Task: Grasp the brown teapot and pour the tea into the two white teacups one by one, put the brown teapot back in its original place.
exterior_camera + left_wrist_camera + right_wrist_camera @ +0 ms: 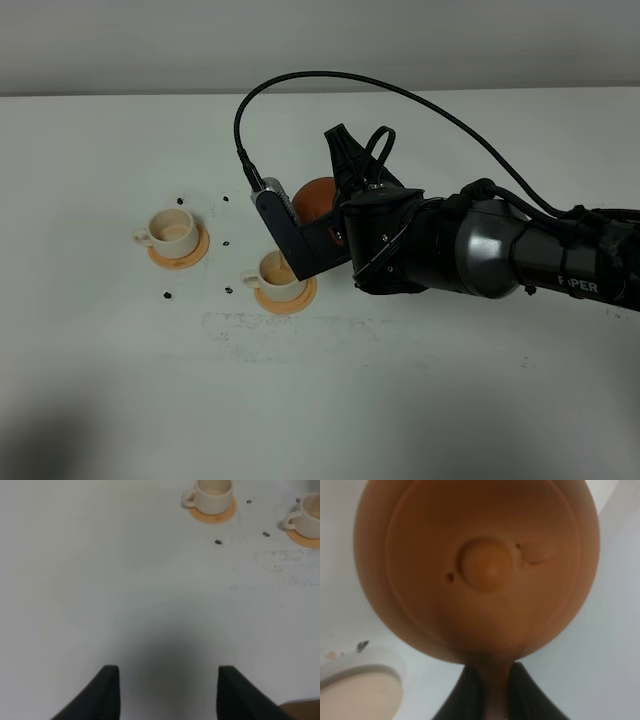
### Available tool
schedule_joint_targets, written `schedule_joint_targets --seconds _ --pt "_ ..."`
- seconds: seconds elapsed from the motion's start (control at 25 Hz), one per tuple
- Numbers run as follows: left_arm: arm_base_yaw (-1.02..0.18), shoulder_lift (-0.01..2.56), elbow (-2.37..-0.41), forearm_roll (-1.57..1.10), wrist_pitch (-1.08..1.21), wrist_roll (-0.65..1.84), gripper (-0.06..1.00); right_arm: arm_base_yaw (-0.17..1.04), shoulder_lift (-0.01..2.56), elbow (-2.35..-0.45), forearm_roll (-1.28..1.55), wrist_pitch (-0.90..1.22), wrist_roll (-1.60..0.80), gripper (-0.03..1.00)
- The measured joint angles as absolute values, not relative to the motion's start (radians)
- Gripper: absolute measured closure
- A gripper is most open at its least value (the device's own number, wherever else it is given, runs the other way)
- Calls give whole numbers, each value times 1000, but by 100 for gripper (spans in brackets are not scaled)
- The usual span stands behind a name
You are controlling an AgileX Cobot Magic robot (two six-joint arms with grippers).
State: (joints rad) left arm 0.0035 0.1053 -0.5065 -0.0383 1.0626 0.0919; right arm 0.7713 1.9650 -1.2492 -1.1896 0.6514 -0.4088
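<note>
Brown teapot: smooth round clay, knobbed lid, clamped in right tool; left tool spread.

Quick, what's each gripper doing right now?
Left gripper: open, holding nothing.
Right gripper: closed on the handle of the brown teapot.

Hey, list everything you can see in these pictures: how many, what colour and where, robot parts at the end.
teapot: one, reddish-brown, gripped by its handle, close to the right-side cup
teacups: two, cream-white, each on a coaster
coasters: two, orange, one under each cup
dark specks: several, black, scattered around the cups
table: one, white
cable: one, black, arching over the arm
right arm: black, reaching in from the right
right hand: black, shut on the teapot's handle
left hand: black, open, over bare table
</note>
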Motion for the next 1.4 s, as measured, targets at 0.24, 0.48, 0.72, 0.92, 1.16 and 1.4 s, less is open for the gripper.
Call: schedule_joint_targets --seconds 0.24,0.48,0.72,0.92,1.16,1.4 --pt "4 105 -506 -38 1063 92 48 771 1965 -1249 -1195 646 -409 85" --pt "4 105 -506 -38 1063 92 48 775 1965 -1249 -1198 644 -409 85" --pt "4 105 -506 -38 1063 92 48 778 1965 -1249 -1199 644 -409 85" --pt "4 105 -506 -38 1063 92 48 799 1965 -1249 -1201 645 -409 85" --pt "4 105 -506 -38 1063 90 48 815 1965 -1249 -1203 644 -409 85" --pt "4 105 -506 -38 1063 90 48 815 1965 -1249 -1259 653 -408 85"
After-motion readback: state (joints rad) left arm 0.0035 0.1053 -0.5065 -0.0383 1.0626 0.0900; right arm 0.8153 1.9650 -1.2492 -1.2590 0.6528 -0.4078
